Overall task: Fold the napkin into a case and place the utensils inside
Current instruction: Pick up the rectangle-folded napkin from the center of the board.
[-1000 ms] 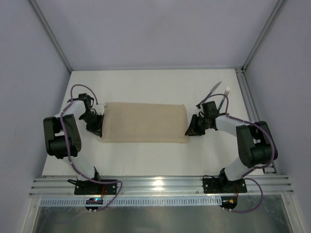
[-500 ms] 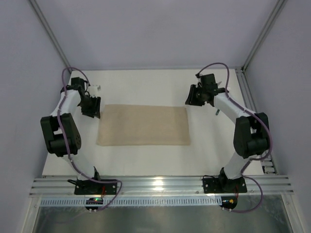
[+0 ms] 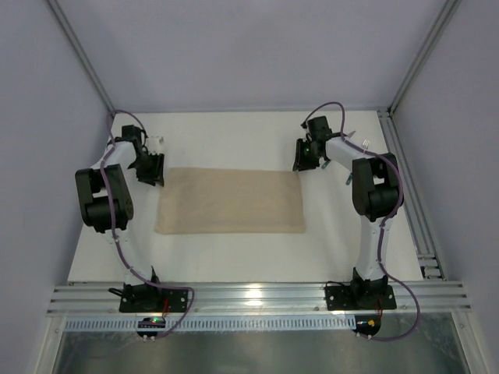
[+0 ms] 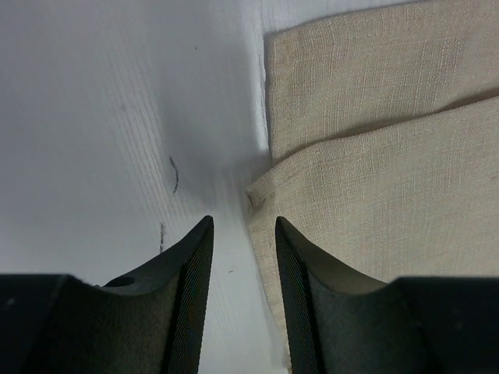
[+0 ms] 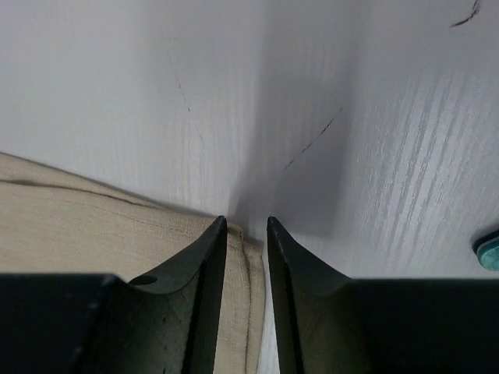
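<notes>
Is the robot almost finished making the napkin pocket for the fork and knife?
Not yet. The napkin lies folded into a flat oblong. The left gripper and right gripper hover open at its far corners, holding nothing. The utensils lie outside it, beside the right arm, not yet tucked in.

Left arm (image 3: 103,199) and right arm (image 3: 373,191) rise from their bases at the near edge of the tabletop (image 3: 234,132), elbows folded. Left gripper (image 3: 148,167) sits near the far-left corner and right gripper (image 3: 302,156) toward the far-right (both angled down). Each pair of jaws is slightly parted, gripping nothing.
</notes>
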Controlling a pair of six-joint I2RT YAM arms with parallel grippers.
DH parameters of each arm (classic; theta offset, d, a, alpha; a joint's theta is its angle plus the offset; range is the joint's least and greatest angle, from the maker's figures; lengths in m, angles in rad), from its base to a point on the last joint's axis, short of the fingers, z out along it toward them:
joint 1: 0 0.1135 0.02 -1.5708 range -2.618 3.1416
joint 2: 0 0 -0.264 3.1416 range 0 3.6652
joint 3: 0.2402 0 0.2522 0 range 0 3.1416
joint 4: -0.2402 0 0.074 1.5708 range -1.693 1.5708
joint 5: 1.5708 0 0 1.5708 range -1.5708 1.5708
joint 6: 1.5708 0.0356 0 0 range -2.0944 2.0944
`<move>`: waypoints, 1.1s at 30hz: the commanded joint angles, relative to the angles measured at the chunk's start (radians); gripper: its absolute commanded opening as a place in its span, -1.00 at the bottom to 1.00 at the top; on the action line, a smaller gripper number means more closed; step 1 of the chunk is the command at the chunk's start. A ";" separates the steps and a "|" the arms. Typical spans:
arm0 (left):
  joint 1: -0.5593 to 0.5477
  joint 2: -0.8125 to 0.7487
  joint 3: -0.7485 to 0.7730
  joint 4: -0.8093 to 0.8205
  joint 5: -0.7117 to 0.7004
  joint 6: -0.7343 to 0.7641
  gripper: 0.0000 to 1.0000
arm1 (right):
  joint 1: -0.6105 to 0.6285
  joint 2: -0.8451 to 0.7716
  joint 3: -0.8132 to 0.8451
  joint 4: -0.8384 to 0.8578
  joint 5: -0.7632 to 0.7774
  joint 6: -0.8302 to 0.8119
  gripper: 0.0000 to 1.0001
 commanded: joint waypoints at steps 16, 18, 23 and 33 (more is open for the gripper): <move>0.024 0.033 0.007 0.088 0.077 -0.014 -0.64 | 0.045 -0.044 0.010 0.002 0.003 -0.104 -0.52; 0.029 0.030 0.004 0.086 0.086 -0.014 -0.71 | 0.045 -0.042 0.008 0.000 0.006 -0.104 -0.66; 0.027 0.027 0.004 0.095 0.110 -0.010 -0.77 | 0.045 -0.039 0.013 -0.014 0.012 -0.109 -0.92; 0.027 -0.011 -0.005 0.100 0.146 -0.024 -1.00 | 0.044 -0.100 -0.001 -0.011 0.023 -0.123 -0.93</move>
